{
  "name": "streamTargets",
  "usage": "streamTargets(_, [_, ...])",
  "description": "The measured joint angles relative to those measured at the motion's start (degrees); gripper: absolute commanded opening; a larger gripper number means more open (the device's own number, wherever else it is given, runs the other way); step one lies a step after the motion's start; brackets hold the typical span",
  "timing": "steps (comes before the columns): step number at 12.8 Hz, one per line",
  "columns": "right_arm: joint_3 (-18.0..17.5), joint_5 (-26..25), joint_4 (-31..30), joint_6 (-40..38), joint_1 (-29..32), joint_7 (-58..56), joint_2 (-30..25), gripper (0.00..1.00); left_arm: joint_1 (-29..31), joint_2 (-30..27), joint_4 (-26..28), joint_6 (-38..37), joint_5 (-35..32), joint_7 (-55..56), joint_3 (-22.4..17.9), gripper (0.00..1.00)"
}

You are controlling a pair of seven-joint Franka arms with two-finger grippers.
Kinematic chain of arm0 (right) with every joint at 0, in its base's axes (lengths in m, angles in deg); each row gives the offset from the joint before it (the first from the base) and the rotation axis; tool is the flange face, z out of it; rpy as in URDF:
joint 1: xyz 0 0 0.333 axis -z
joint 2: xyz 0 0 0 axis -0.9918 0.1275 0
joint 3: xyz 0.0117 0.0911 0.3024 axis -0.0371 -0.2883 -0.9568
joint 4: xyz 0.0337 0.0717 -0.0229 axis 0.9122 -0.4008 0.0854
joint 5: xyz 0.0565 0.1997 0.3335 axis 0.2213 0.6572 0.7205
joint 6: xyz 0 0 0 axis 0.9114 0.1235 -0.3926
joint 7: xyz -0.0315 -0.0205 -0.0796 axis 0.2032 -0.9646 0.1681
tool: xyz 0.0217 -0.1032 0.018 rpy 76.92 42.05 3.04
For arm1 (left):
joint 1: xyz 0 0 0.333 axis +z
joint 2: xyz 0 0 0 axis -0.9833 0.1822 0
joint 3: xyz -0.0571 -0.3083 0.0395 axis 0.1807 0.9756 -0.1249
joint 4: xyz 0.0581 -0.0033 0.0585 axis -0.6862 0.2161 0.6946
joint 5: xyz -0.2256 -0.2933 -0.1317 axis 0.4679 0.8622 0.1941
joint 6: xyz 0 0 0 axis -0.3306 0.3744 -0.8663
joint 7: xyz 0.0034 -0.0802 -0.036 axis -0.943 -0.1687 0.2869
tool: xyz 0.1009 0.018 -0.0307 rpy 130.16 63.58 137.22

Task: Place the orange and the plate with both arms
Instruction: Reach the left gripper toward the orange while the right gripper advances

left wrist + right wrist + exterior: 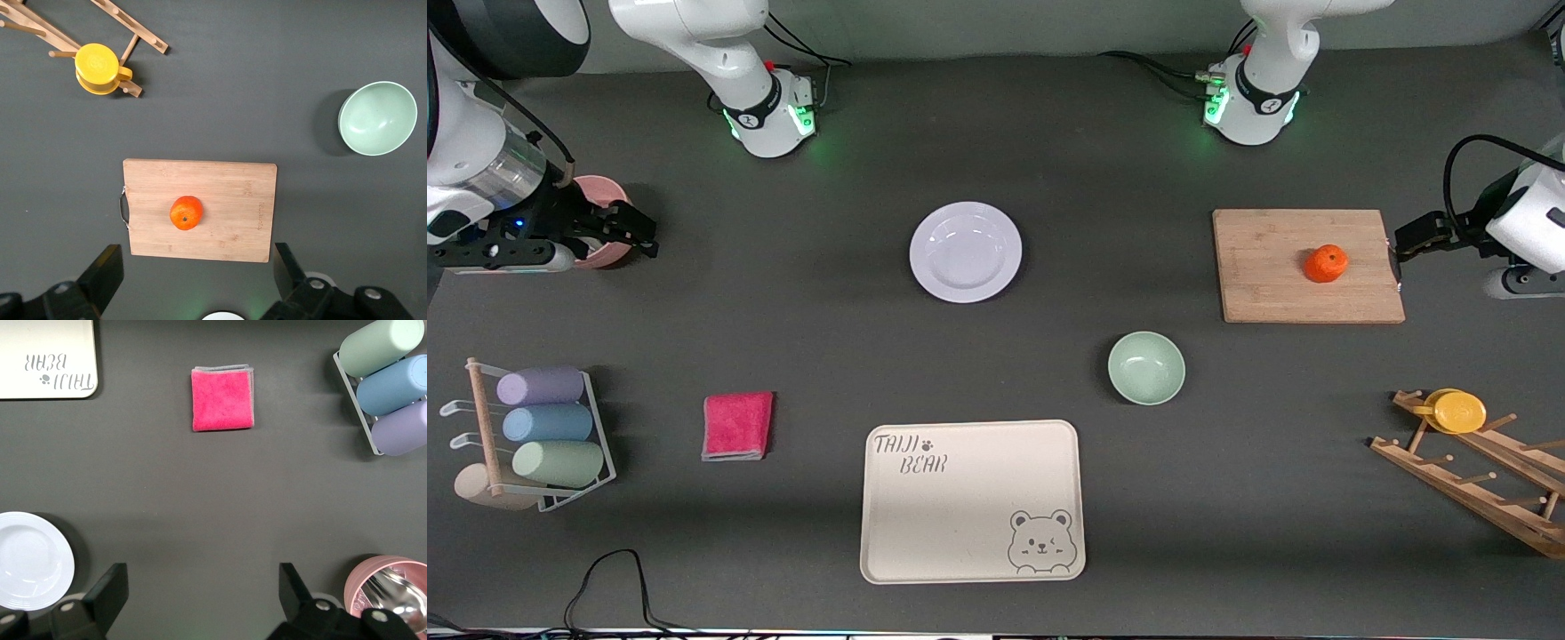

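Note:
The orange (1326,263) sits on a wooden cutting board (1272,267) toward the left arm's end of the table. It also shows in the left wrist view (186,213). The white plate (965,252) lies on the table's middle, farther from the front camera than the green bowl, and shows in the right wrist view (30,560). My left gripper (1414,236) (197,267) is open and empty, in the air beside the board's end. My right gripper (627,233) (200,587) is open and empty, over a pink bowl.
A pale green bowl (1146,367) and a cream bear-printed tray (960,516) lie nearer the front camera. A pink cloth (737,426) and a rack of pastel cups (543,425) are toward the right arm's end. A wooden rack holds a yellow cup (1458,412). The pink bowl (600,188) is partly hidden.

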Motion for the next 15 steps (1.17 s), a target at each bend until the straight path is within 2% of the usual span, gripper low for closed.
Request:
streamTargets(7, [0.0, 1.4, -0.6, 0.0, 0.0, 0.0, 0.0, 1.00, 0.0, 0.3, 0.0, 0.0, 0.0, 0.0, 0.1, 1.00])
streamTargets(10, [0.0, 5.7, -2.1, 0.0, 0.0, 0.2, 0.0, 1.00, 0.0, 0.3, 0.0, -0.6, 0.0, 0.0, 0.2, 1.00])
streamTargets(15, [0.0, 18.9, -10.4, 2.9, 0.0, 0.3, 0.3, 1.00, 0.2, -2.4, 0.6, -5.8, -0.2, -0.3, -1.4, 1.00])
